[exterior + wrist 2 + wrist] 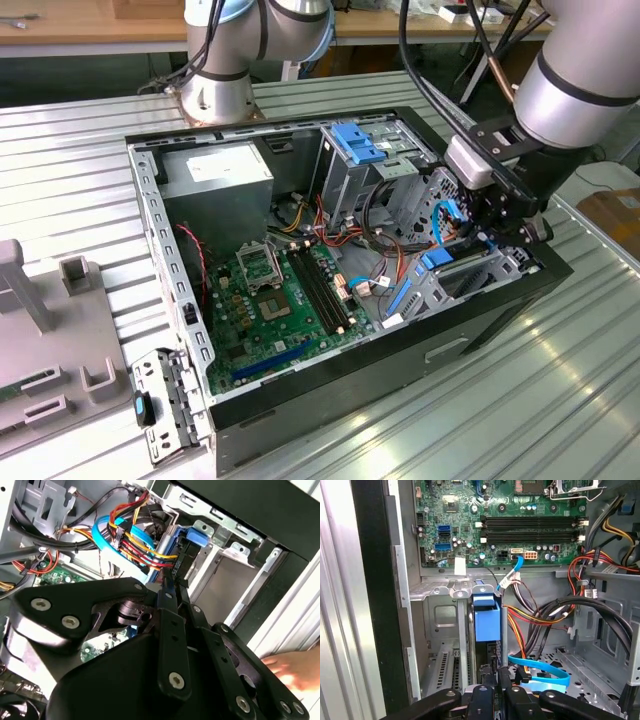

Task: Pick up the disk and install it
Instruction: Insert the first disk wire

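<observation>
Mostly hidden: the disk (486, 617) shows in the first wrist view as a blue plastic carrier standing on edge in a narrow slot of the drive bay, at centre frame; its metal body and label are out of sight inside the slot. In the second wrist view the same blue carrier (196, 536) peeks out at upper centre, behind a bundle of wires. In the exterior view a blue piece (436, 259) shows just under the arm's head, right of centre, but whether it is the disk's end I cannot tell.

The gripper (492, 672) sits directly at the carrier's near edge. Its fingers (504, 675) run close together and parallel, with only a thin slit between them; the tips are cut off by the carrier's edge, so whether they pinch the disk or merely touch it I cannot tell.

Outward: a light blue flat cable (540, 672) loops beside the fingers. The motherboard (500, 520) fills the upper frame. The open computer case (330, 390) lies on a ribbed metal table (560, 400). A hand (295, 670), blurred, shows at lower right in the second wrist view.
</observation>
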Controlling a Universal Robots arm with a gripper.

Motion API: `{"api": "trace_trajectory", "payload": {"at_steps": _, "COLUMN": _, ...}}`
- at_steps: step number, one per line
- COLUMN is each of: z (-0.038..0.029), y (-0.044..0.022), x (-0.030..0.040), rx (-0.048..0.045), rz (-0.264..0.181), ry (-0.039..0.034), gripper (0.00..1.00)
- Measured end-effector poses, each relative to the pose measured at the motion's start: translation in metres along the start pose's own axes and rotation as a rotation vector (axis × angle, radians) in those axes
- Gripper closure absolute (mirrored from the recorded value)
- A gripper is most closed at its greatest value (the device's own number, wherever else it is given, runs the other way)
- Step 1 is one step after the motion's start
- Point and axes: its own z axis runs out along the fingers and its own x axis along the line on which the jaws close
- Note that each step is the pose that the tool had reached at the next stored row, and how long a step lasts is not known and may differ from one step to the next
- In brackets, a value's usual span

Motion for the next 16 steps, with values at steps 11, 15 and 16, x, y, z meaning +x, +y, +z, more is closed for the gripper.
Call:
{"api": "trace_trajectory", "payload": {"at_steps": 11, "z": 0.0035, "y": 0.0010, "x": -0.0013, "rx": 0.0005, "rz": 0.008, "ry": 0.0009, "gripper": 0.84}}
{"api": "trace_trajectory", "payload": {"at_steps": 15, "z": 0.0043, "y": 0.0005, "x": -0.0014, "rx": 0.0007, "rz": 0.009, "ry": 0.0010, "gripper": 0.84}}
{"api": "trace_trajectory", "payload": {"at_steps": 16, "z": 0.0042, "y": 0.0005, "x": -0.0022, "rx": 0.0007, "rz": 0.009, "ry": 0.0012, "gripper": 0.84}}
